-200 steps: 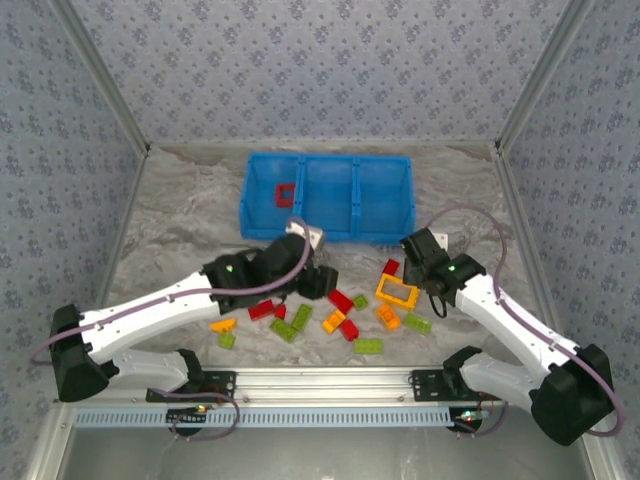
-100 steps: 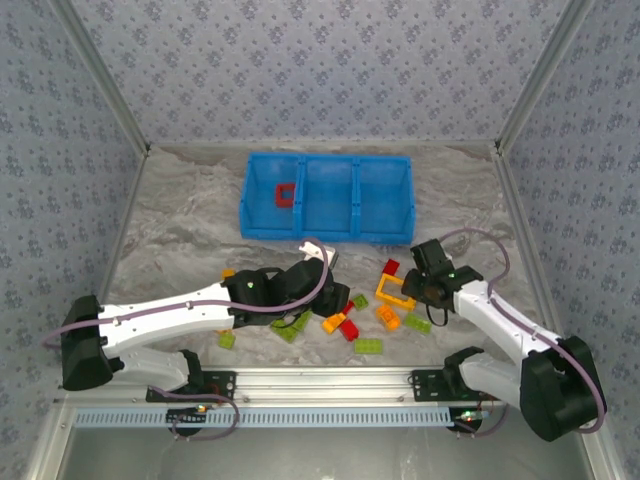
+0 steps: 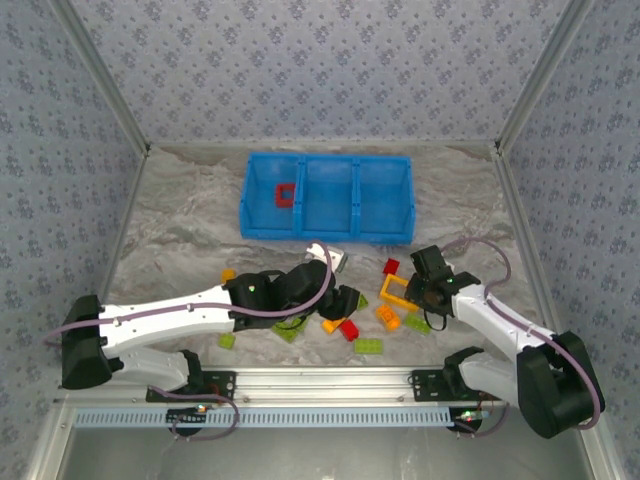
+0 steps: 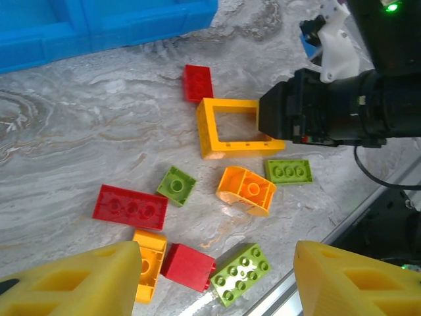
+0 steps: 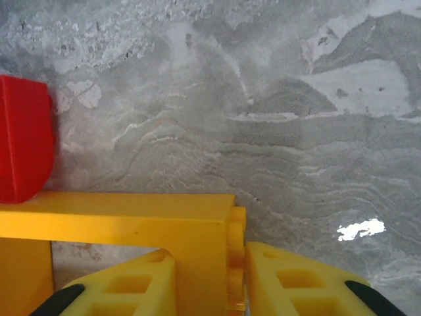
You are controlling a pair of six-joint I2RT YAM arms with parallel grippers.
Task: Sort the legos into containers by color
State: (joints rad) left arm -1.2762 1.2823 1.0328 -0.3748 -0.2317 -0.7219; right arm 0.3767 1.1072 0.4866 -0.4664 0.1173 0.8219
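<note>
Overhead, the blue tray point(image 3: 326, 158) sits at the upper middle of the frame on the grey table point(image 3: 180, 230), with a red frame point(image 3: 285, 195) lying in its left compartment. Loose bricks are scattered below it, at the lower middle. The left claw point(image 3: 347, 300) reaches in from the lower left and hangs over the middle of the scatter. The right claw point(image 3: 425, 290) sits at the right end of the orange frame point(image 3: 397, 291), and a red brick point(image 3: 390, 266) lies just above that frame.

Next, from the left wrist, the left claw point(image 4: 216, 266) has its two yellow fingers point(image 4: 72, 280) spread wide at the bottom corners, gripping nothing. A small red block point(image 4: 189, 266) and a green brick point(image 4: 241, 273) lie on the table between them. Higher up are a flat red plate point(image 4: 129, 207), a small green square point(image 4: 176, 185) and a rounded orange brick point(image 4: 247, 190). The orange frame point(image 4: 223, 131) is at the centre, with the red brick point(image 4: 198, 83) just beside its upper left corner. The black right claw point(image 4: 283, 125) covers the frame's right side. A corner of the blue tray point(image 4: 99, 26) fills the upper left.

Last, from the right wrist, the right claw point(image 5: 210, 263) is closing on one wall of the orange frame point(image 5: 118, 217), with a yellow finger point(image 5: 309, 283) on each side at the bottom of the frame. The red brick point(image 5: 23, 148) sits at the left edge, against the frame's outer wall.
</note>
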